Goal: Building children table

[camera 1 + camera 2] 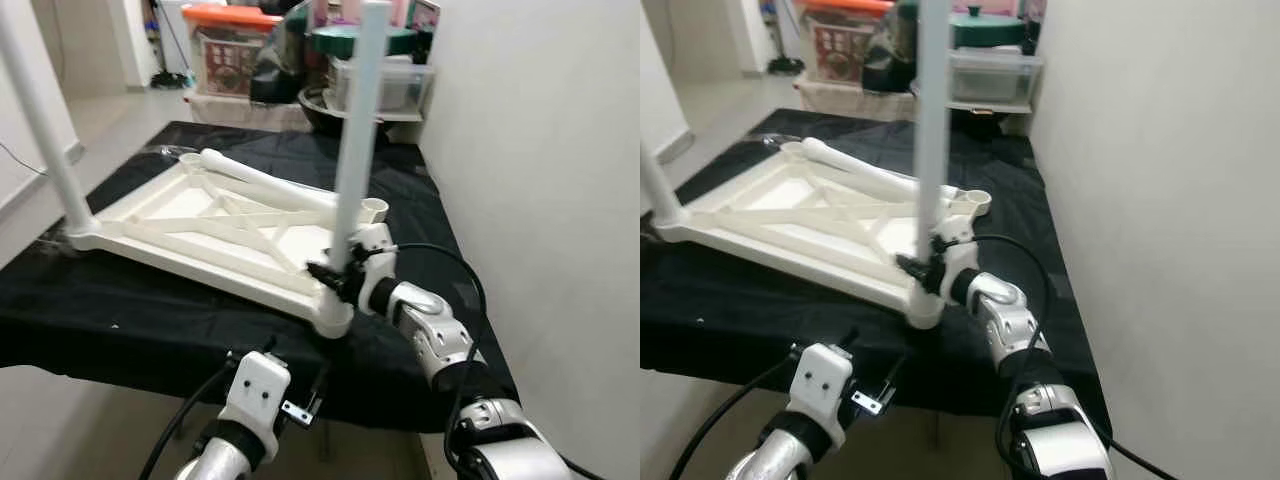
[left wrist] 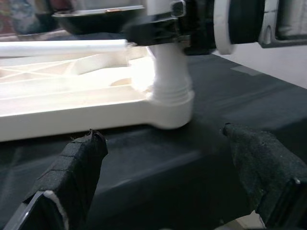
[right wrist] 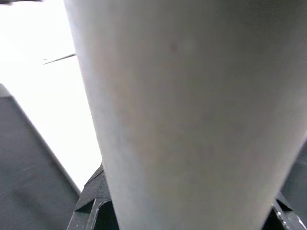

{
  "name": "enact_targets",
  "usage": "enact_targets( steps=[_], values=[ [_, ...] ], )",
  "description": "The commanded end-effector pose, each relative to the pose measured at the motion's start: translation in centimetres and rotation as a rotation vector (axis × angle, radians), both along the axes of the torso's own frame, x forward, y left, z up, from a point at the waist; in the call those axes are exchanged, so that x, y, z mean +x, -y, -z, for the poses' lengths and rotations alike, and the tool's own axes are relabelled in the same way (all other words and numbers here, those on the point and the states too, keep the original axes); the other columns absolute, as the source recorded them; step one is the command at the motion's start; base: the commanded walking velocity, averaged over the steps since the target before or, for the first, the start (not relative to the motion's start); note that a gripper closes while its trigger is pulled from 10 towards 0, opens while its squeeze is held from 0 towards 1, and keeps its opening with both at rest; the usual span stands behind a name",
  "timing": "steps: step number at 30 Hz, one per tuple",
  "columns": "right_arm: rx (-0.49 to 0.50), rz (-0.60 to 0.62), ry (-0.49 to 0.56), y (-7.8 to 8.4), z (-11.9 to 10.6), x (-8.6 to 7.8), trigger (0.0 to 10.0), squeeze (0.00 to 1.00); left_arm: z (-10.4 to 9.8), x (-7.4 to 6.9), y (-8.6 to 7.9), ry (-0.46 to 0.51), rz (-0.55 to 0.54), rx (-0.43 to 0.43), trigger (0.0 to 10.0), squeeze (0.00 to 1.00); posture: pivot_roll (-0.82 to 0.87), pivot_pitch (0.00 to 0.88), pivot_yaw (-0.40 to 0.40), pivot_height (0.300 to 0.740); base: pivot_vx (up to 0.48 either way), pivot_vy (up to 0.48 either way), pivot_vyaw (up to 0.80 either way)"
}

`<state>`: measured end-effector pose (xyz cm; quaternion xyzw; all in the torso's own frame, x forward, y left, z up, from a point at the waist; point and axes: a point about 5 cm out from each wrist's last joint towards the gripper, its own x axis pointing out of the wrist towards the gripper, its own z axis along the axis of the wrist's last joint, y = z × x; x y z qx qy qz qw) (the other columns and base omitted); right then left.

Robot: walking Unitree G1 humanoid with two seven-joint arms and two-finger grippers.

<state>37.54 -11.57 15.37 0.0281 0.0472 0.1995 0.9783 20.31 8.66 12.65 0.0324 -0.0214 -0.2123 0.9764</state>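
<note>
Left eye view: we find the right end effector (image 1: 335, 272) clamped low on the upright leg (image 1: 358, 130) socketed in the tabletop (image 1: 200, 225) on the surface (image 1: 150, 320); left end effector (image 2: 168, 177) open, empty; plastic judged light, rigid, slippery.

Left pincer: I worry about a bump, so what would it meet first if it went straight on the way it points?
Probably the tabletop's corner socket, where the upright leg sits; depth is unclear.
</note>
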Motion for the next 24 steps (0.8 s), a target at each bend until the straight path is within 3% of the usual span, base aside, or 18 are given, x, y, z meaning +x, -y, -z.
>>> enact_targets(
  steps=[1,2,3,5,7,9,10,11,12,13,14,19,20,24],
  values=[
    [-0.012,0.250,-0.077,2.3,1.5,-0.3,0.0,0.00,0.4,0.0,0.0,-0.016,0.007,0.000,10.0,0.00,0.11,0.019,-0.099,0.740,0.000,0.000,0.00],
    [-0.020,0.420,-0.069,2.6,1.6,-1.1,0.0,0.00,0.4,0.1,0.0,-0.017,0.006,0.000,10.0,0.00,0.11,0.018,-0.099,0.740,0.000,0.000,0.00],
    [-0.020,0.420,-0.069,2.6,1.6,-1.1,0.0,0.00,0.4,0.1,0.0,-0.017,0.006,0.000,10.0,0.00,0.11,0.018,-0.099,0.740,0.000,0.000,0.00],
    [0.008,0.647,-0.059,1.7,1.6,-2.9,0.0,0.00,0.4,0.2,-0.1,-0.017,0.005,0.005,10.0,0.00,0.11,0.017,-0.095,0.740,0.000,0.000,0.00],
    [0.008,0.647,-0.059,1.7,1.6,-2.9,0.0,0.00,0.4,0.2,-0.1,-0.017,0.005,0.005,10.0,0.00,0.11,0.017,-0.095,0.740,0.000,0.000,0.00],
    [0.063,0.678,-0.072,-0.9,1.7,-3.5,0.0,0.00,0.4,0.3,-0.1,-0.014,0.005,0.011,10.0,0.00,0.12,0.020,-0.100,0.740,0.000,0.000,0.00],
    [0.063,0.678,-0.072,-0.9,1.7,-3.5,0.0,0.00,0.4,0.3,-0.1,-0.014,0.005,0.011,10.0,0.00,0.12,0.020,-0.100,0.740,0.000,0.000,0.00],
    [0.075,0.648,-0.077,-2.1,1.7,-3.5,1.6,0.00,0.4,0.4,-0.1,-0.014,0.005,0.013,10.0,0.00,0.12,0.017,-0.099,0.740,0.000,0.000,0.00],
    [0.076,0.638,-0.085,-3.3,1.6,-3.4,1.6,0.00,0.4,0.4,0.0,-0.013,0.005,0.014,10.0,0.00,0.12,0.018,-0.100,0.740,0.000,0.000,0.00],
    [0.076,0.638,-0.085,-3.3,1.6,-3.4,1.6,0.00,0.4,0.4,0.0,-0.013,0.005,0.014,10.0,0.00,0.12,0.018,-0.100,0.740,0.000,0.000,0.00],
    [0.111,0.535,-0.038,-4.4,1.2,-3.4,10.0,1.00,0.4,0.4,0.0,-0.012,0.004,0.015,10.0,0.00,0.12,0.016,-0.101,0.740,0.000,0.000,0.00],
    [0.119,0.471,-0.010,-4.6,0.9,-3.2,10.0,1.00,0.4,0.4,0.0,-0.011,0.004,0.015,10.0,0.00,0.12,0.016,-0.101,0.740,0.000,0.000,0.00],
    [0.135,0.441,0.000,-4.2,0.8,-2.9,10.0,0.00,0.4,0.4,0.0,-0.011,0.005,0.013,10.0,0.00,0.11,0.017,-0.099,0.740,0.000,0.000,0.00],
    [0.162,0.314,0.052,-2.6,0.3,-2.1,10.0,0.00,0.4,0.5,0.0,-0.012,0.008,0.010,10.0,0.00,0.11,0.017,-0.099,0.740,0.000,0.000,0.00]
  ],
)
